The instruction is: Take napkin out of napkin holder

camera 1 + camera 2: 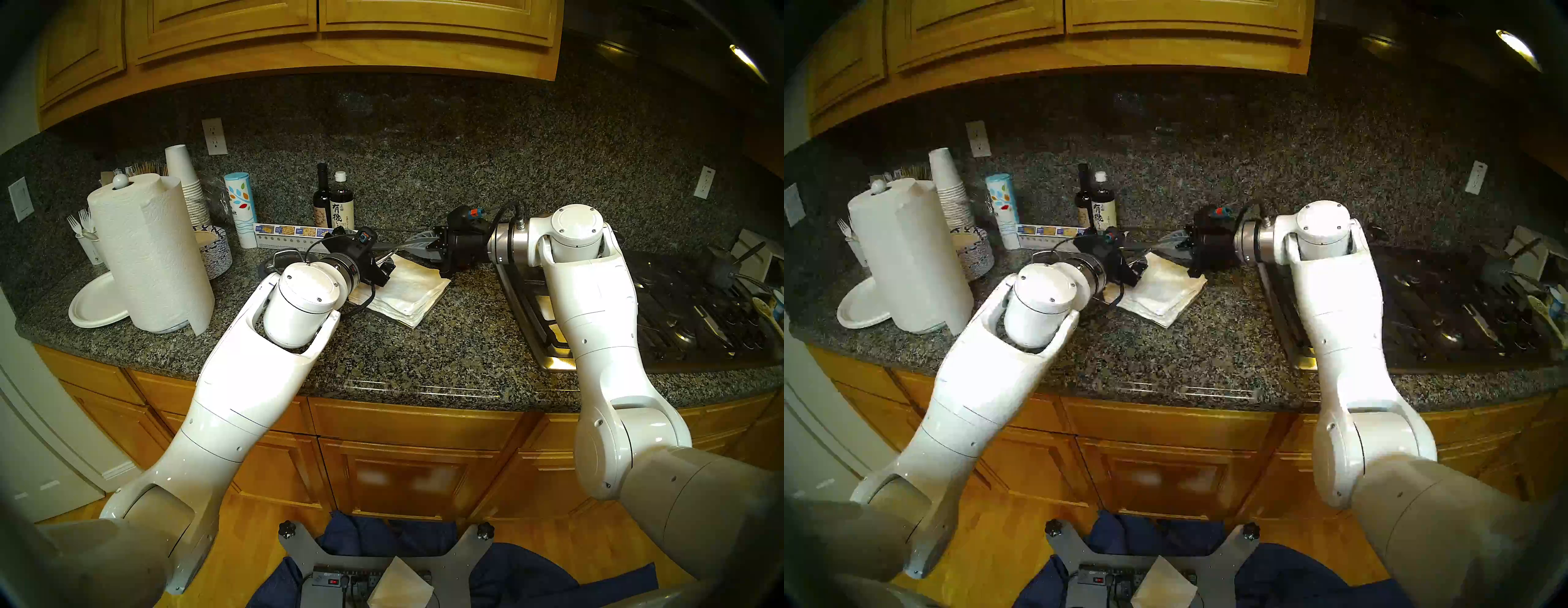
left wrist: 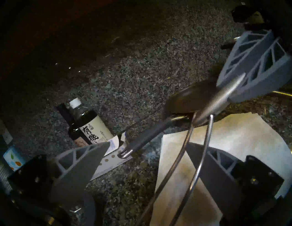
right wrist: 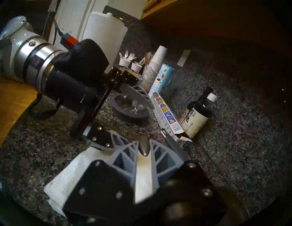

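A thick pile of white napkins lies mid-counter; the top napkin cannot be told apart from the pile. The napkin holder's wire arm rises off the pile, and its frame is hidden under the napkins. My right gripper is shut on the arm's flattened tip and holds it raised above the pile's far edge. My left gripper is open and empty at the pile's left edge. One of its fingers lies over the napkins under the wire arm. The other finger is over bare counter.
A grey utensil handle lies just behind the pile. Two dark bottles, a long box and a dark ring-shaped object stand behind. A paper towel roll, cups and plates stand left. The stove is right.
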